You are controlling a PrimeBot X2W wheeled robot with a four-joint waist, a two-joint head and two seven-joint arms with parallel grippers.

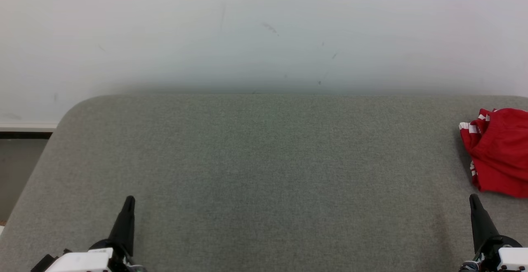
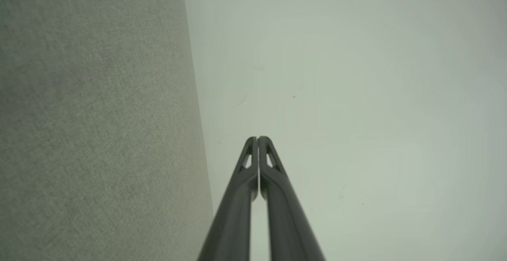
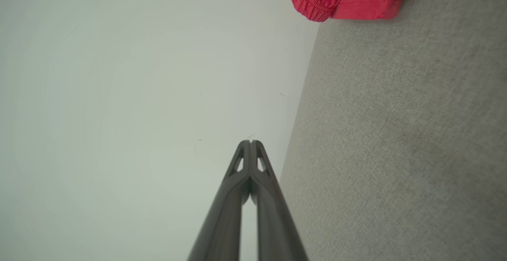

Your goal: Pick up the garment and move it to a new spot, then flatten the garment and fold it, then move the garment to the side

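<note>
Garment (image 1: 499, 152) bunched on grey table (image 1: 264, 160), far right

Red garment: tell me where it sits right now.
In the head view the red garment lies bunched at the right side of the grey table, just beyond the shut right gripper.

The left tool (image 1: 129, 201) rises at the lower left of the head view. Its two dark fingers are pressed together into one narrow point, which leans a little inward. The right tool (image 1: 473, 198) stands at the lower right in the same way, fingertips touching, also leaning inward. Both are empty. The left wrist housing (image 1: 82, 260) and the right wrist housing (image 1: 513, 258) are white.
</note>
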